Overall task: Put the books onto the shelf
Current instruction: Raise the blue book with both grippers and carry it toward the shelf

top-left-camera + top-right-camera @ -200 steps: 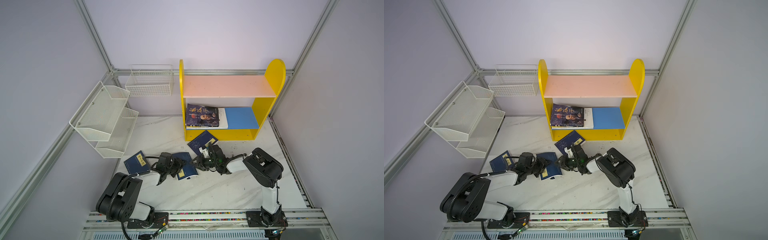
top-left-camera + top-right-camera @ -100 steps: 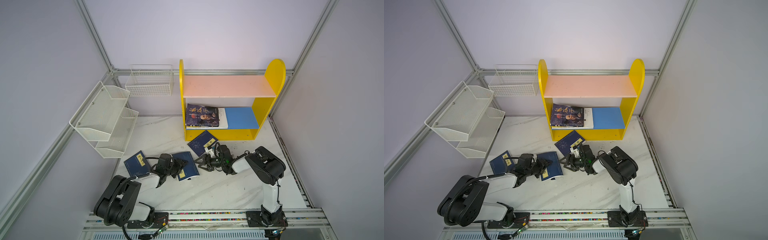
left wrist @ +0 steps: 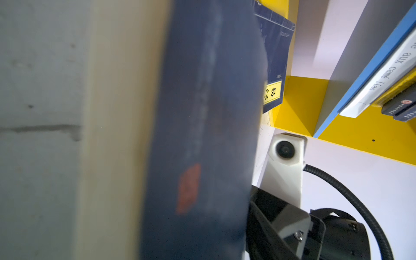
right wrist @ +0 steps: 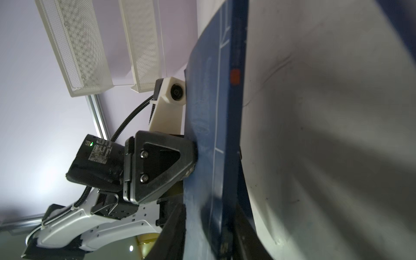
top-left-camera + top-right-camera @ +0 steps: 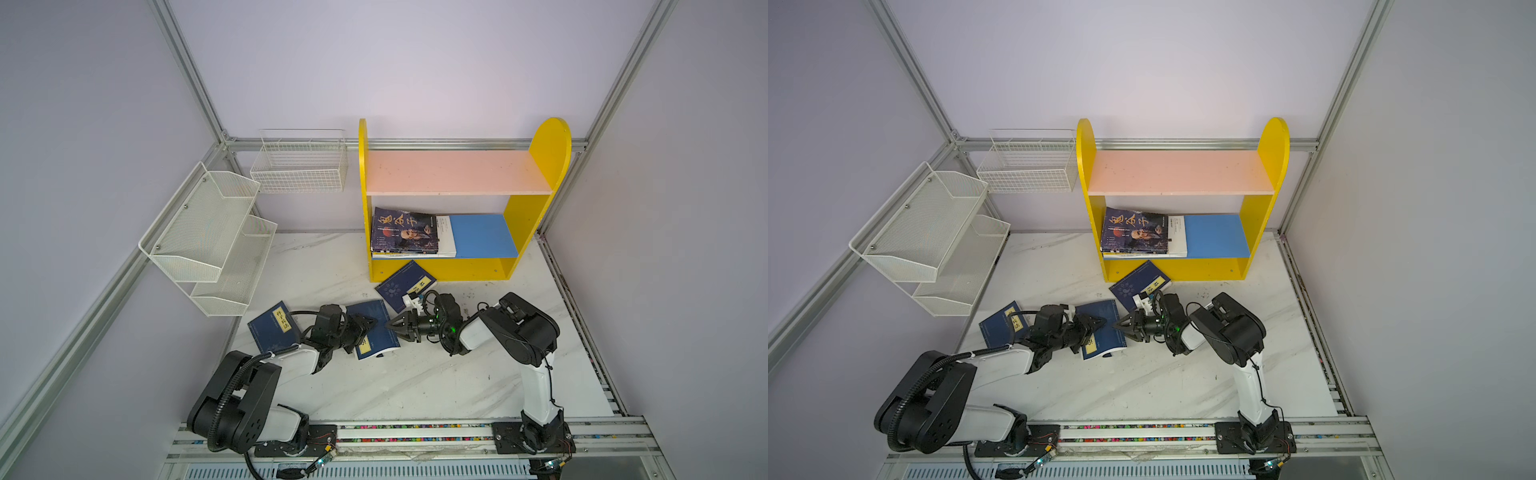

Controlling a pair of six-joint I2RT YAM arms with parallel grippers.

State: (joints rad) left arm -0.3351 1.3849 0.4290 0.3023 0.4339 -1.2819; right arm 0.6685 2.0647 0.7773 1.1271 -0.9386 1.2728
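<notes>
Yellow two-tier shelf [image 5: 548, 166], a flat book stack [image 5: 405, 230] on its blue lower board at left; three yellow-labelled navy books [image 5: 272, 328] on the tabletop [image 5: 415, 386] before it.

Navy books [image 5: 266, 336] on table [image 5: 415, 382]: three. Shelved books [image 5: 403, 228]: at least two. Shelf [image 5: 548, 145], mesh rack [image 5: 199, 224], wire basket [image 5: 299, 174]: one each.

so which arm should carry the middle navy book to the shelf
Right, I'd say. The right claw is closing on the middle navy book by its edge, clear in the right wrist view, and that arm stands nearer the yellow shelf. The left claw still holds the book.
</notes>
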